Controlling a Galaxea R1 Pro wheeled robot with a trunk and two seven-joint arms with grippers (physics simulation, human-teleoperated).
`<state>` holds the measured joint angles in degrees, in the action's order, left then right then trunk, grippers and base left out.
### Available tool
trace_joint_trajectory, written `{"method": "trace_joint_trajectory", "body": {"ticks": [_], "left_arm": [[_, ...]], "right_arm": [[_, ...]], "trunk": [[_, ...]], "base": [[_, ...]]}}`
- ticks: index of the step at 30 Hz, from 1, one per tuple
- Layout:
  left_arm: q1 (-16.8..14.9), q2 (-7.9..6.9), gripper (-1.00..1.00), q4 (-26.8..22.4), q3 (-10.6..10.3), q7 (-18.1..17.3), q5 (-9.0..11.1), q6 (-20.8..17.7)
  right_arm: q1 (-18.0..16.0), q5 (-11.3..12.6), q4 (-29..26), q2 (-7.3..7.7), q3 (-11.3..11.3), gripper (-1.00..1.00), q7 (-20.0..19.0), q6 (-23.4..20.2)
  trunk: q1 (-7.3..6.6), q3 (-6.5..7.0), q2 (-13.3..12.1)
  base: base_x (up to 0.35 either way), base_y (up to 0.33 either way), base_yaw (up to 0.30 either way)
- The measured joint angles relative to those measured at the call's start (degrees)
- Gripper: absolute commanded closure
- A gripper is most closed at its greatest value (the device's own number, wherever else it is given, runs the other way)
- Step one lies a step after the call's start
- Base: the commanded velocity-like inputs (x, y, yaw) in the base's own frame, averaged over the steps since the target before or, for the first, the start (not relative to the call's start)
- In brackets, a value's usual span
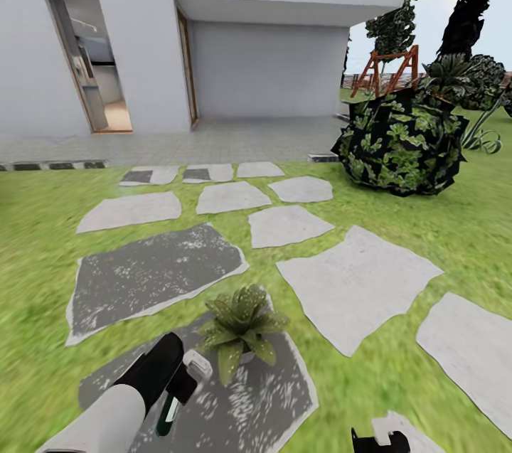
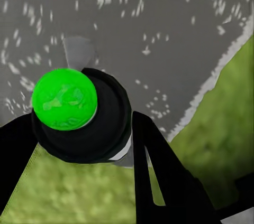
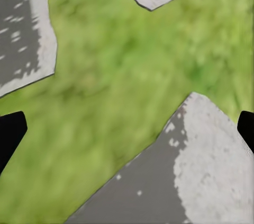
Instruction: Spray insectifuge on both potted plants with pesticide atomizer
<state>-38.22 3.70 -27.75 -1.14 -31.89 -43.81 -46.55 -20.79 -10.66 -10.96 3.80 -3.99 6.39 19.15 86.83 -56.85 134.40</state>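
Note:
A potted plant, a low rosette of pointed green leaves, stands on a dark grey stepping slab in the lawn. My left gripper hovers just left of it, shut on the pesticide atomizer, a small dark bottle. In the left wrist view the atomizer appears end-on as a black cylinder with a bright green disc, clamped between the black fingers of the left gripper. My right gripper is open over grass and slab edges, and is also at the bottom edge.
Irregular grey slabs cross the lawn toward a paved strip by the white house with an open doorway. A big dark bush with pale green leaves stands at the right, with a wooden swing frame behind it.

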Motion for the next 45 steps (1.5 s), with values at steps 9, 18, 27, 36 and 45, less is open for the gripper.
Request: {"method": "trace_joint_trajectory", "body": {"ticks": [9, 18, 27, 36, 45], "left_arm": [[0.00, 0.17, 1.00, 0.38, -0.06, 0.00, 0.00, 0.00], [0.96, 0.03, 1.00, 0.84, -0.35, 0.00, -0.45, 0.12], [1.50, -0.37, 1.00, 0.80, -0.59, -0.07, -0.50, 0.17], [1.54, -0.32, 1.00, 0.43, -0.61, -0.05, -0.51, 0.18], [1.50, -0.27, 1.00, -0.20, -0.55, 0.02, -0.44, 0.11]], "right_arm": [[0.00, 0.00, 0.00, -0.09, -0.06, -1.00, 0.00, 0.00], [0.00, 0.00, -0.01, -0.07, -0.07, -1.00, 0.03, 0.02], [0.00, 0.00, -0.01, -0.05, -0.04, -1.00, 0.02, 0.02], [0.00, 0.00, -0.01, -0.07, -0.01, -1.00, 0.02, 0.00], [0.00, 0.00, 0.00, -0.08, 0.00, -1.00, 0.01, 0.01]], "trunk": [[0.02, 0.00, 0.00], [0.02, 0.00, 0.00], [0.03, 0.00, 0.00], [0.04, 0.00, 0.00], [0.04, 0.00, 0.00]], "base": [[0.119, -0.001, 0.133], [0.001, -0.142, 0.002], [-0.007, -0.249, 0.000], [-0.213, -0.202, 0.000], [-0.232, -0.176, 0.000]]}}
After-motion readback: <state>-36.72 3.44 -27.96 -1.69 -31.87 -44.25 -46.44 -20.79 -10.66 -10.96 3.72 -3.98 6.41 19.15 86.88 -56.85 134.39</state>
